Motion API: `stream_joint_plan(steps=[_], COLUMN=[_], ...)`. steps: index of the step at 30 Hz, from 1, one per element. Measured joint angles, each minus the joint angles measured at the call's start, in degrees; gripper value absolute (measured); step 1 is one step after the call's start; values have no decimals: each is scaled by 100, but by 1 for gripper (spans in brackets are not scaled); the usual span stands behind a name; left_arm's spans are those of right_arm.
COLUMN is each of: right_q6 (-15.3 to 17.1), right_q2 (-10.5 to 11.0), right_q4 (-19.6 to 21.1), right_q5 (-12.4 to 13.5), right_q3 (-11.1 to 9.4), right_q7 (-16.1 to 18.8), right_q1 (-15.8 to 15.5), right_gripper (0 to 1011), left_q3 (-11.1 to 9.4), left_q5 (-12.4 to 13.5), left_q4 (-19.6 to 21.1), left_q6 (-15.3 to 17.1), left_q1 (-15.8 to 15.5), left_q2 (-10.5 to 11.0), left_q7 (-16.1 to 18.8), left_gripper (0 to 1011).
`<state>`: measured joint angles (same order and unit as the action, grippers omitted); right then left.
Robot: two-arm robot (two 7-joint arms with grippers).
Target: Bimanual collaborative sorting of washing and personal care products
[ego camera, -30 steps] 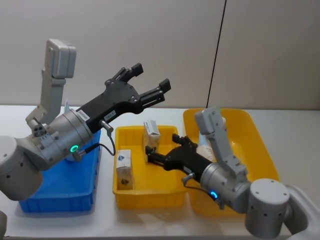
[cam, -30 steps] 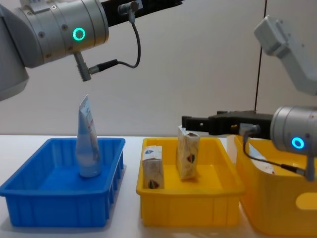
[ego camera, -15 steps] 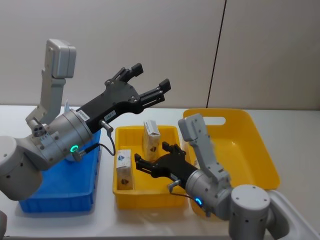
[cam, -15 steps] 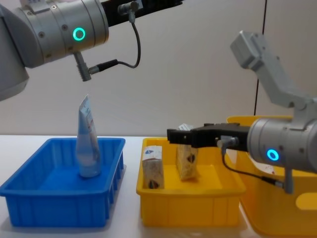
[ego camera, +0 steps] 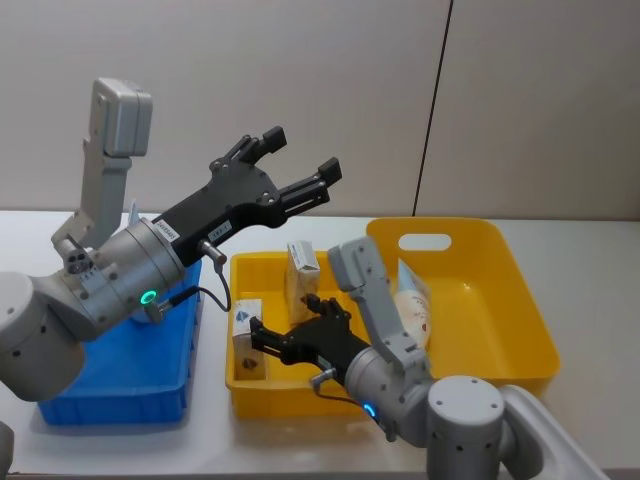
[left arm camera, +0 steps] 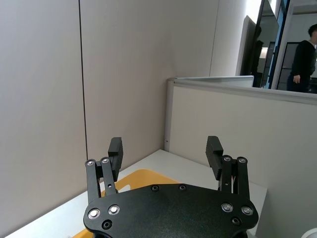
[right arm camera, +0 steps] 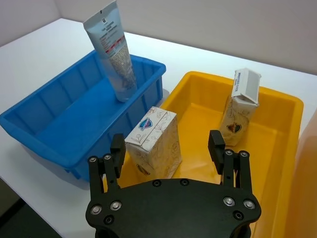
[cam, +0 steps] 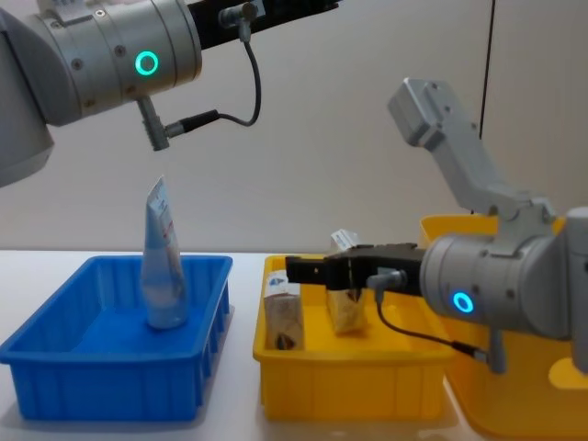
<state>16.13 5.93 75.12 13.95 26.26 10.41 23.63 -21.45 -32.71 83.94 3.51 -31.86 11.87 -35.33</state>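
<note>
Right gripper (right arm camera: 167,143) swung left to front carton (right arm camera: 153,136), fingers wide; left gripper (left arm camera: 164,148) raised, wide.

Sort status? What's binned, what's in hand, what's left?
Binned: squeeze tube upright in the blue bin; near carton and far carton in the small yellow bin; white bottle lying in the large yellow bin.
In hand: nothing. The right gripper is open, poised at the near carton; the left gripper is open, raised.
Left: likely gripping and moving that carton.
</note>
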Motion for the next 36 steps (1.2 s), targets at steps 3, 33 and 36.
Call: stream_joint_plan(steps=[3, 33, 36], right_q6=[-2, 151, 113], right_q2=[-56, -444, -459], right_q4=[-72, -750, -784], right_q5=[-44, -557, -567], right_q3=[15, 145, 160], right_q7=[-49, -479, -440], right_q1=[22, 378, 399], right_gripper=[1002, 1002, 1002], left_q3=[0, 0, 0], left_q5=[0, 0, 0], left_q4=[0, 0, 0], left_q6=[0, 0, 0], left_q1=[0, 0, 0], left_q2=[0, 0, 0], left_q7=[0, 0, 0], left_gripper=[1001, 1001, 1001])
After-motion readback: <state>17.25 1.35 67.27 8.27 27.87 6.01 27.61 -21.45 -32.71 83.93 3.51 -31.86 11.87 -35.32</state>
